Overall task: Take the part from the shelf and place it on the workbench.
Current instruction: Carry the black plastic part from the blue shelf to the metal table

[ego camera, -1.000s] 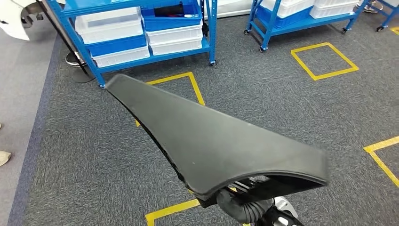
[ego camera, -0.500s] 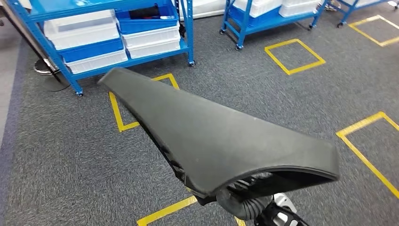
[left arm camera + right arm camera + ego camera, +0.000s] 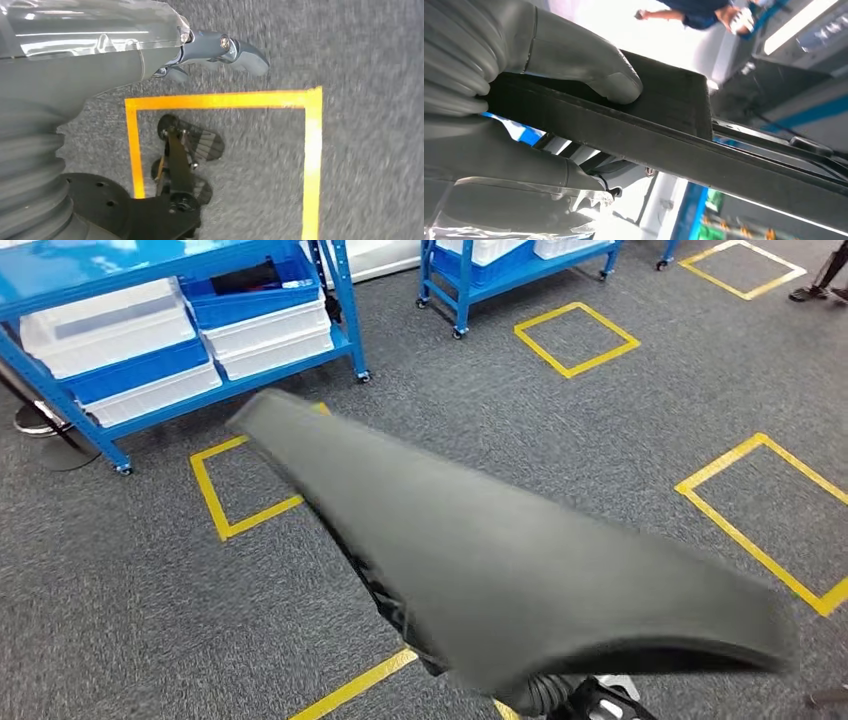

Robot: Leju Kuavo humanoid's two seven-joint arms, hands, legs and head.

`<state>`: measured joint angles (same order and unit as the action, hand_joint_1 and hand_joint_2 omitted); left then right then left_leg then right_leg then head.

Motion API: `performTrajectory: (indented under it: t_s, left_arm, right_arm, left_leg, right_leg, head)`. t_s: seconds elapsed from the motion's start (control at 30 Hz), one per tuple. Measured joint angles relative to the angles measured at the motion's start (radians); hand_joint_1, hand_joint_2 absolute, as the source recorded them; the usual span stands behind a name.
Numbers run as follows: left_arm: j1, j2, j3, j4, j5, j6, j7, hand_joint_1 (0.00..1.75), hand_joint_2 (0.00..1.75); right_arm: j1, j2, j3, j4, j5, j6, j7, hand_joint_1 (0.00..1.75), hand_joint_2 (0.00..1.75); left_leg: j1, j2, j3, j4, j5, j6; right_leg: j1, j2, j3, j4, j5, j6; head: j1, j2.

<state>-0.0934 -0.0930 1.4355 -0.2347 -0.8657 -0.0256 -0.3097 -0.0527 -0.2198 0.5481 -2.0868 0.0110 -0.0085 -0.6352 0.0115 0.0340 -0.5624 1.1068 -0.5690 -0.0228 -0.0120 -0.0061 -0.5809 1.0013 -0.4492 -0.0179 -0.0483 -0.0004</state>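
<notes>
- The part (image 3: 480, 560), a long dark wedge-shaped panel, is held by the right hand (image 3: 524, 100), carried clear of the carpeted floor (image 3: 120, 590) and in front of the body, well apart from the blue shelf (image 3: 150, 340).
- The thumb and fingers (image 3: 609, 82) are clamped on the panel's thick edge, judged a firm grip for carrying while walking.
- The left hand (image 3: 215, 50) hangs over a yellow floor square (image 3: 310, 150); nothing is held, fingers loosely curled, so whether spread cannot be told.
- The worktop is out of sight; the panel's near end is blurred and hides the right hand from above.
</notes>
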Motion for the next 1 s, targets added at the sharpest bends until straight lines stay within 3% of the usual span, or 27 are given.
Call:
performTrajectory:
  t_s: [0.07,0.1,0.13,0.2,0.27,0.33,0.37,0.4,0.47,0.53,0.57,0.6,0.63,0.67,0.7,0.77,0.8,0.83,0.9,0.97,1.0]
  left_arm:
    - [0.003,0.001,0.0,0.0,-0.005,0.003,0.004,0.0,1.75]
    - [0.004,0.002,0.0,0.0,-0.005,0.003,0.004,0.0,1.75]
    - [0.005,0.003,0.0,0.0,-0.006,0.003,0.003,0.0,1.75]
    - [0.005,0.005,-0.001,0.0,-0.006,0.003,0.001,0.0,1.75]
    - [0.006,0.008,-0.002,0.0,-0.006,0.003,-0.002,0.0,1.75]
    - [0.007,0.009,-0.002,0.0,-0.006,0.003,-0.004,0.0,1.75]
    - [0.007,0.009,-0.003,0.0,-0.006,0.003,-0.005,0.0,1.75]
    - [0.005,0.009,-0.003,0.0,-0.006,0.004,-0.005,0.0,1.75]
    - [0.003,0.009,-0.004,0.0,-0.006,0.004,-0.005,0.0,1.75]
    - [0.004,0.009,-0.004,0.0,-0.006,0.004,-0.006,0.0,1.75]
    - [0.006,0.009,-0.004,0.0,-0.006,0.004,-0.006,0.0,1.75]
    - [0.007,0.009,-0.004,0.0,-0.006,0.004,-0.006,0.0,1.75]
    - [0.006,0.009,-0.004,0.0,-0.006,0.004,-0.006,0.0,1.75]
    - [0.006,0.009,-0.004,0.0,-0.006,0.004,-0.006,0.0,1.75]
    - [0.005,0.009,-0.004,0.0,-0.006,0.004,-0.006,0.0,1.75]
    - [0.003,0.009,-0.005,0.0,-0.006,0.003,-0.006,0.0,1.75]
    - [0.002,0.009,-0.005,0.0,-0.007,0.004,-0.006,0.0,1.75]
    - [0.002,0.009,-0.005,0.0,-0.008,0.004,-0.006,0.0,1.75]
    - [0.001,0.009,-0.006,0.0,-0.011,0.01,-0.008,0.0,1.75]
    - [0.0,0.009,-0.007,0.0,-0.013,0.029,-0.013,0.0,1.75]
    - [0.001,0.009,-0.007,0.0,-0.013,0.043,-0.016,0.0,1.75]
  right_arm:
    - [-0.002,-0.012,-0.043,-0.007,-0.071,0.041,0.016,1.75,1.75]
    - [-0.004,-0.018,-0.079,-0.008,-0.11,0.077,0.025,1.75,1.75]
    - [-0.006,-0.021,-0.12,-0.008,-0.14,0.116,0.033,1.75,1.75]
    - [-0.008,-0.023,-0.201,-0.009,-0.166,0.184,0.043,1.75,1.75]
    - [-0.008,-0.022,-0.262,-0.011,-0.167,0.22,0.048,1.75,1.75]
    - [-0.006,-0.021,-0.299,-0.015,-0.161,0.233,0.049,1.75,1.75]
    - [-0.004,-0.021,-0.311,-0.016,-0.159,0.236,0.049,1.75,1.75]
    - [-0.002,-0.02,-0.324,-0.018,-0.156,0.238,0.049,1.75,1.75]
    - [0.0,-0.019,-0.344,-0.022,-0.155,0.241,0.049,1.75,1.75]
    - [0.001,-0.019,-0.359,-0.024,-0.154,0.241,0.049,1.75,1.75]
    - [0.002,-0.019,-0.364,-0.024,-0.154,0.241,0.049,1.75,1.75]
    - [0.004,-0.018,-0.368,-0.024,-0.154,0.241,0.049,1.75,1.75]
    - [0.005,-0.018,-0.371,-0.024,-0.153,0.241,0.049,1.75,1.75]
    - [0.005,-0.018,-0.373,-0.024,-0.153,0.241,0.049,1.75,1.75]
    - [0.006,-0.018,-0.376,-0.024,-0.153,0.241,0.049,1.75,1.75]
    - [0.005,-0.017,-0.381,-0.024,-0.153,0.241,0.049,1.75,1.75]
    - [0.005,-0.017,-0.384,-0.024,-0.152,0.24,0.049,1.75,1.75]
    - [0.006,-0.016,-0.386,-0.025,-0.149,0.239,0.049,1.75,1.75]
    - [0.016,-0.016,-0.394,-0.029,-0.141,0.232,0.046,1.75,1.75]
    - [0.036,-0.013,-0.407,-0.034,-0.136,0.226,0.031,1.75,1.75]
    - [0.048,-0.011,-0.414,-0.036,-0.136,0.225,0.017,1.75,1.75]
  left_leg:
    - [0.001,-0.021,-0.066,0.145,-0.064,-0.003]
    - [0.001,-0.024,-0.088,0.189,-0.073,-0.004]
    - [0.001,-0.026,-0.091,0.192,-0.06,-0.003]
    - [0.002,-0.039,-0.038,0.076,0.015,0.002]
    - [0.003,-0.078,0.02,-0.058,0.069,0.011]
    - [0.001,-0.096,0.034,-0.097,0.074,0.019]
    - [0.0,-0.088,0.034,-0.099,0.077,0.024]
    - [0.001,-0.078,0.034,-0.103,0.081,0.031]
    - [0.004,-0.057,0.035,-0.111,0.09,0.046]
    - [0.002,-0.036,0.034,-0.115,0.093,0.053]
    - [0.0,-0.024,0.032,-0.114,0.092,0.054]
    - [-0.002,-0.012,0.031,-0.113,0.092,0.055]
    - [-0.003,-0.001,0.031,-0.113,0.091,0.055]
    - [-0.004,0.01,0.032,-0.112,0.09,0.055]
    - [-0.005,0.019,0.034,-0.111,0.088,0.054]
    - [-0.009,0.034,0.038,-0.11,0.083,0.048]
    - [-0.012,0.04,0.039,-0.109,0.081,0.044]
    - [-0.014,0.047,0.04,-0.109,0.08,0.039]
    - [-0.015,0.056,0.042,-0.109,0.076,0.029]
    - [-0.012,0.031,0.033,-0.079,0.049,0.018]
    - [-0.01,0.01,0.014,-0.035,0.02,0.014]
  right_leg:
    - [0.0,0.019,-0.004,0.0,0.002,-0.003]
    - [0.001,0.029,-0.005,0.001,0.003,-0.003]
    - [0.001,0.039,-0.005,0.002,0.004,-0.003]
    - [0.001,0.061,-0.003,0.005,0.004,0.001]
    - [0.002,0.081,-0.007,0.01,0.005,0.01]
    - [0.0,0.099,-0.016,0.011,0.011,0.023]
    - [-0.001,0.109,-0.019,0.009,0.015,0.031]
    - [-0.003,0.108,-0.022,0.011,0.015,0.037]
    - [-0.001,0.071,-0.042,0.048,-0.011,0.047]
    - [-0.002,0.024,-0.097,0.165,-0.076,0.055]
    - [-0.003,0.015,-0.13,0.236,-0.106,0.059]
    - [-0.004,0.012,-0.152,0.285,-0.121,0.061]
    - [-0.005,0.011,-0.155,0.297,-0.117,0.062]
    - [-0.005,0.008,-0.137,0.267,-0.094,0.062]
    - [-0.004,0.0,-0.099,0.201,-0.061,0.059]
    - [0.003,-0.035,-0.023,0.061,-0.016,0.046]
    - [0.006,-0.046,-0.003,0.022,-0.008,0.039]
    - [0.01,-0.05,0.003,0.008,-0.008,0.032]
    - [0.009,-0.031,0.0,0.005,-0.004,0.024]
    - [0.003,-0.016,0.002,-0.002,0.001,0.014]
    - [0.0,-0.009,0.003,-0.005,0.003,0.009]
  head:
    - [0.0,0.0]
    - [0.0,0.0]
    - [0.0,0.0]
    - [0.0,0.0]
    - [0.0,0.0]
    - [0.0,0.0]
    - [0.0,0.0]
    - [0.0,0.0]
    - [0.0,0.0]
    - [0.0,0.0]
    - [0.0,0.0]
    - [0.0,0.0]
    - [0.0,0.0]
    - [0.0,0.0]
    - [0.0,0.0]
    - [0.0,0.0]
    - [0.0,0.0]
    - [0.0,0.0]
    - [0.0,0.0]
    - [0.0,0.0]
    - [0.0,0.0]
